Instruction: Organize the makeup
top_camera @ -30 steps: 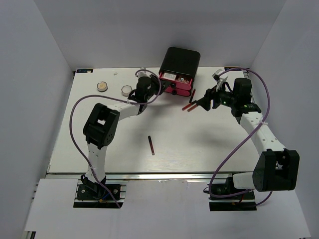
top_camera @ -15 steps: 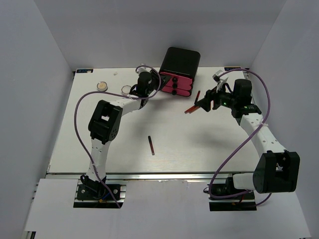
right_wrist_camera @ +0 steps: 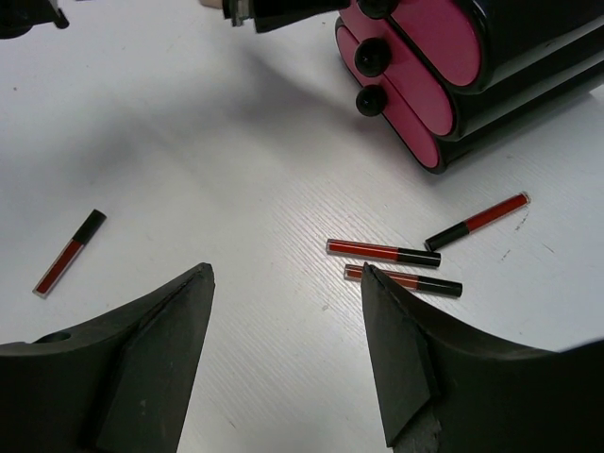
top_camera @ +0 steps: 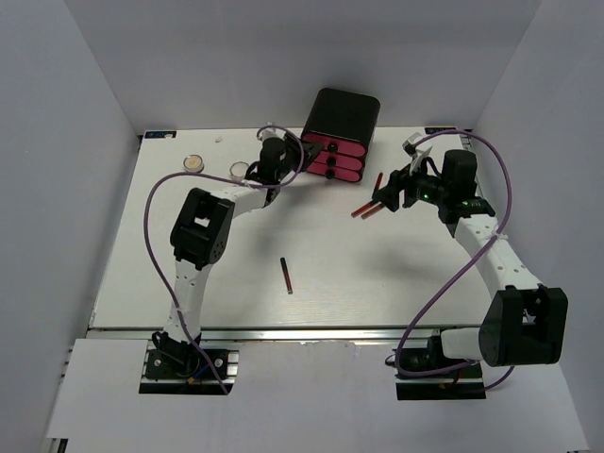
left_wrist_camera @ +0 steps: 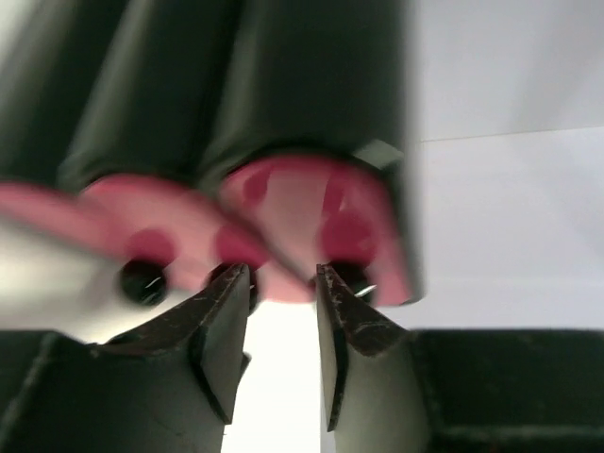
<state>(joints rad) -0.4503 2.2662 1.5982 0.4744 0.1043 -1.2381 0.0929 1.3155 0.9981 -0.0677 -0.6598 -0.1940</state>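
The black box [top_camera: 342, 115] stands at the back with its three pink drawers [right_wrist_camera: 427, 42] pushed in. My left gripper [top_camera: 294, 162] sits right at the drawer fronts. In the left wrist view the left gripper [left_wrist_camera: 283, 276] is open with nothing between its fingers, just short of the black knobs [left_wrist_camera: 142, 279]. Three dark red and black sticks [right_wrist_camera: 382, 251] lie close together right of the box, and a fourth stick [top_camera: 286, 276] lies alone mid-table. My right gripper [right_wrist_camera: 283, 274] hovers open above the table, right of the three sticks. Two round compacts [top_camera: 193, 163] rest at the back left.
The second compact [top_camera: 238, 170] lies close beside my left arm's wrist. White walls enclose the table on three sides. Purple cables loop off both arms. A small grey object [top_camera: 412, 143] sits at the back right edge.
The top drawer, pulled out a second ago, is now pushed in flush. My left gripper followed it toward the box and parted its fingers. The right gripper stayed where it was.
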